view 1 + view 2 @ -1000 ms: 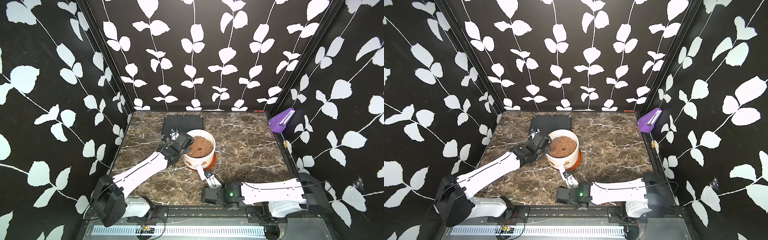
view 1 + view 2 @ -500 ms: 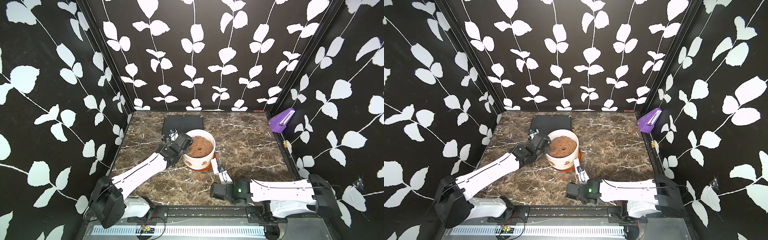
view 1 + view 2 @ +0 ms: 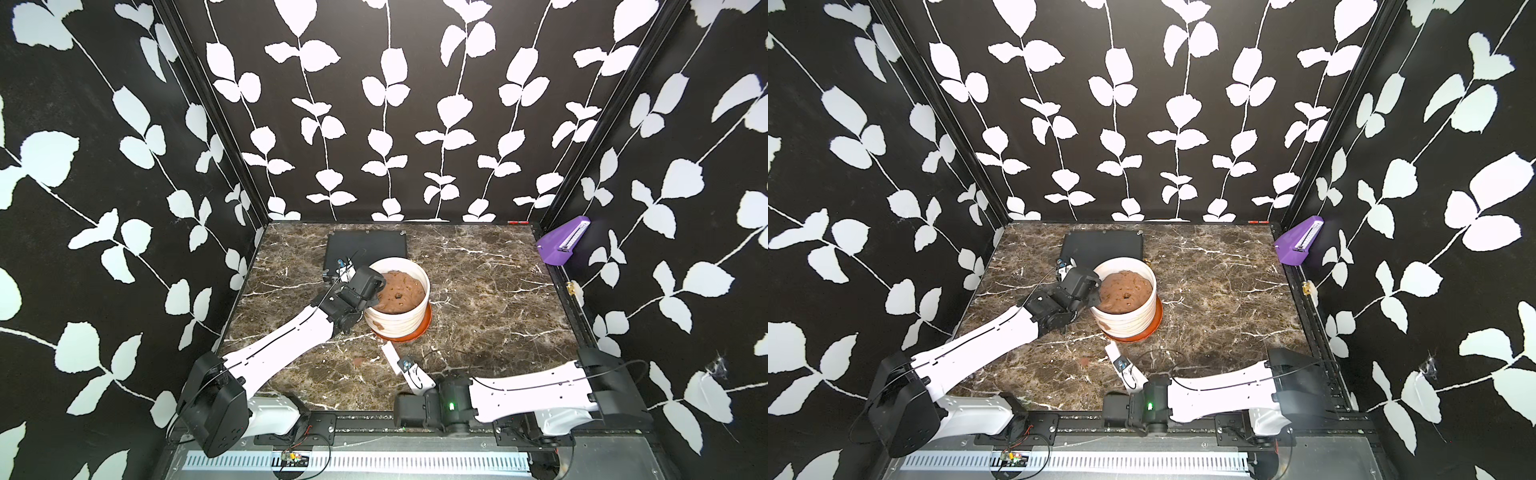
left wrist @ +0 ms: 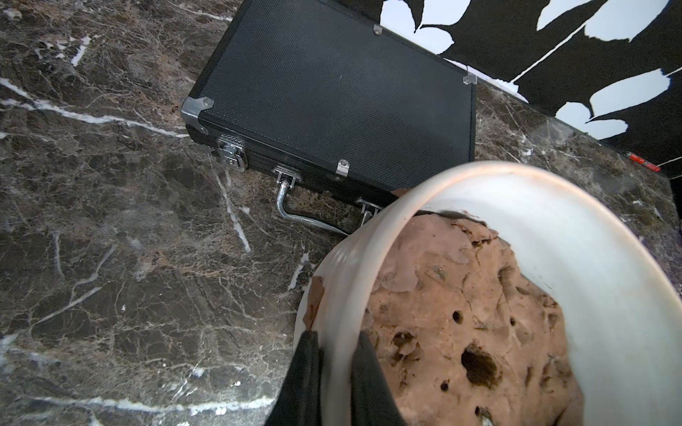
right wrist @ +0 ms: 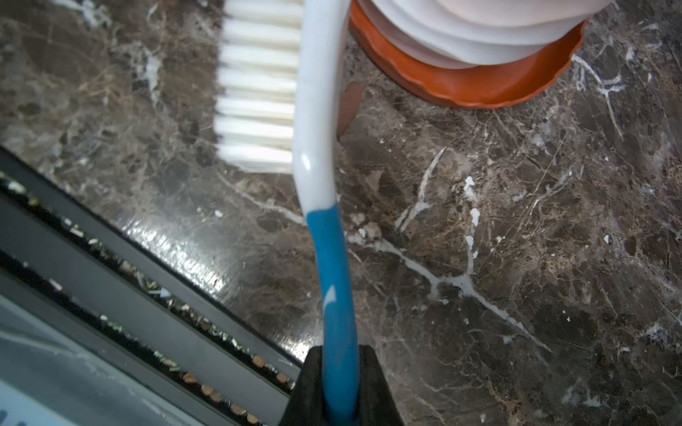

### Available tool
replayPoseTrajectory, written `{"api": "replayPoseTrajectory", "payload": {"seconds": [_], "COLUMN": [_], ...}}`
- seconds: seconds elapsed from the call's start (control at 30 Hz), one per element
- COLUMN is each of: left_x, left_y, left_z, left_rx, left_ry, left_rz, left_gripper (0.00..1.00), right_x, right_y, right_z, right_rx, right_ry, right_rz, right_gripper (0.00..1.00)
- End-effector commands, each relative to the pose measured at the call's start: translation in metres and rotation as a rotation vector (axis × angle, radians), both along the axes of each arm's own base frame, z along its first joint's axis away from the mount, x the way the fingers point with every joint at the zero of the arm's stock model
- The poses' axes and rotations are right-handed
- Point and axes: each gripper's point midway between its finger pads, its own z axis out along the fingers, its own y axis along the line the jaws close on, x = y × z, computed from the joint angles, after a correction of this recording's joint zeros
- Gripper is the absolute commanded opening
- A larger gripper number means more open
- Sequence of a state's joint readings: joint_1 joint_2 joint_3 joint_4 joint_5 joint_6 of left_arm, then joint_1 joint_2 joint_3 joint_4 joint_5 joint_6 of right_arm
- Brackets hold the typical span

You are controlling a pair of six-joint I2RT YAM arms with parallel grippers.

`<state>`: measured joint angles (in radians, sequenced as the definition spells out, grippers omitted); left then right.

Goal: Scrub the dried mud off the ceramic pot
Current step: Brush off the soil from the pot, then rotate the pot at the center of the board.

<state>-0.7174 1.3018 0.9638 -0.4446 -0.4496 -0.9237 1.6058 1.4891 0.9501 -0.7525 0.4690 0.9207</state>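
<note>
A white ribbed pot (image 3: pixel 399 322) stands on an orange saucer (image 3: pixel 409 337) near the middle of a dark marble table (image 3: pixel 478 291), just in front of a flat black case (image 3: pixel 365 249). A lumpy brown mass (image 3: pixel 399 291) fills the pot.

The left gripper (image 4: pixel 337 369) is clamped on the pot's near-left rim, with one finger outside the wall and one inside. A patch of mud (image 4: pixel 313 302) sits on the outer wall just beside the outer finger.

The right gripper (image 5: pixel 337 365) is closed tight on the blue handle of a white brush (image 5: pixel 317 110). The brush head is low and just beside the saucer. Whether they touch is unclear.
</note>
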Motion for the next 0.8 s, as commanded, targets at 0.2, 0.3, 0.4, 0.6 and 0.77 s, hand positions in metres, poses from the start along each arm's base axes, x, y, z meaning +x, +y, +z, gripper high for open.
{"api": "replayPoseTrajectory", "payload": {"seconds": [0.2, 0.3, 0.4, 0.6, 0.77], "left_x": [-0.035, -0.042, -0.05, -0.046, -0.03], "left_y": [0.018, 0.012, -0.001, -0.012, 0.03], "left_z": [-0.067, -0.07, -0.071, -0.036, 0.018], "left_rx": [0.039, -0.024, -0.083, -0.043, 0.284], "left_ry": [0.233, 0.258, 0.286, 0.2, 0.09], "left_rz": [0.052, 0.061, 0.044, -0.122, -0.202], "left_gripper": [0.0, 0.0, 0.0, 0.25, 0.56], "right_x": [0.034, 0.048, 0.054, 0.065, 0.067], "right_y": [-0.074, -0.091, -0.083, -0.059, -0.07], "right_z": [0.037, 0.043, 0.033, 0.031, 0.027], "right_rx": [0.13, 0.129, 0.136, 0.171, 0.227], "right_ry": [-0.124, -0.12, -0.022, 0.035, 0.057], "right_rz": [-0.232, -0.366, -0.45, -0.446, -0.474], "right_gripper": [0.0, 0.0, 0.0, 0.0, 0.0]}}
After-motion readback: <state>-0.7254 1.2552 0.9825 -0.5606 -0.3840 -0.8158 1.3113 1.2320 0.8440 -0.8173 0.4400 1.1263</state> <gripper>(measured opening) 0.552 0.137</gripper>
